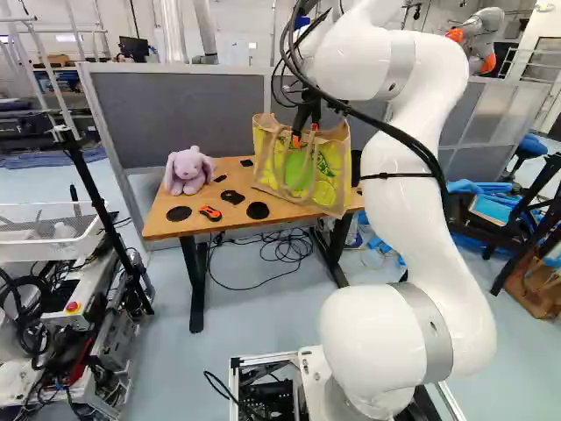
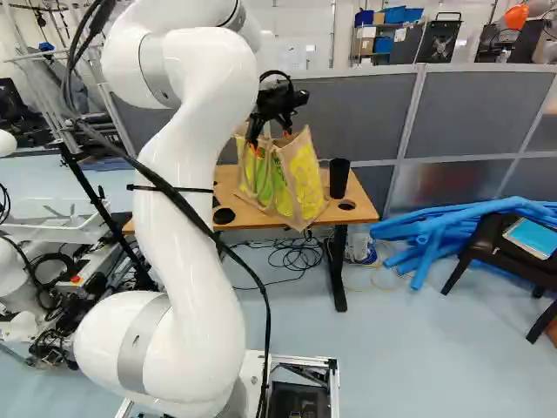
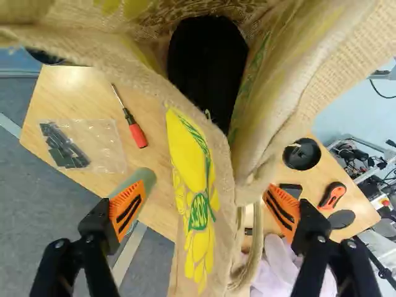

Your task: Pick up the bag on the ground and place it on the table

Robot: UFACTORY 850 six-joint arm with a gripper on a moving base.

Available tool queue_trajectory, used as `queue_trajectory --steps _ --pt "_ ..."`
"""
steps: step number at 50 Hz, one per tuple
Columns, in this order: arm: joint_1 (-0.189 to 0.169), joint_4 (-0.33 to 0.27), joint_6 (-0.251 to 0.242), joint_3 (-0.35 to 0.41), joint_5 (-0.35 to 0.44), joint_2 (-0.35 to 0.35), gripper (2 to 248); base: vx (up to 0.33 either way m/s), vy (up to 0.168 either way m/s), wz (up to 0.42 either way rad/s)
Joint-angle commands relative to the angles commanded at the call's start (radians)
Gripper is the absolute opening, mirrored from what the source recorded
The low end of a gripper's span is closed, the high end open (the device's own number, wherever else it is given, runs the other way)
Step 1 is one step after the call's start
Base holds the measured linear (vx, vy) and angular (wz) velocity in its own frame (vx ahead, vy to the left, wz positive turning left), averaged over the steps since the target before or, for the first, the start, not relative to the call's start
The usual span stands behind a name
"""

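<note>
Bag [image 1: 326, 191] with yellow and green on it stands on the brown table [image 1: 159, 224], just above the middle of the left base view. A purple bunny [image 1: 187, 172] sits on the table, left of the bag.

Near the top middle of the right base view, the black gripper [image 2: 271, 142] is at the top of the bag. A black cup [image 2: 339, 178] stands right of the bag.

Wrist view: the fingers are wide apart, not squeezing anything, with part of the bag between them. A red screwdriver [image 3: 137, 133] lies on the table beside the bag.
</note>
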Motion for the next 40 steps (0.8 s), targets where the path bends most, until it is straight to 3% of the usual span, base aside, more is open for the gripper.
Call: queue_trajectory --steps 40 --pt "0.0 0.0 0.0 -0.014 0.0 0.08 247 0.0 0.0 0.0"
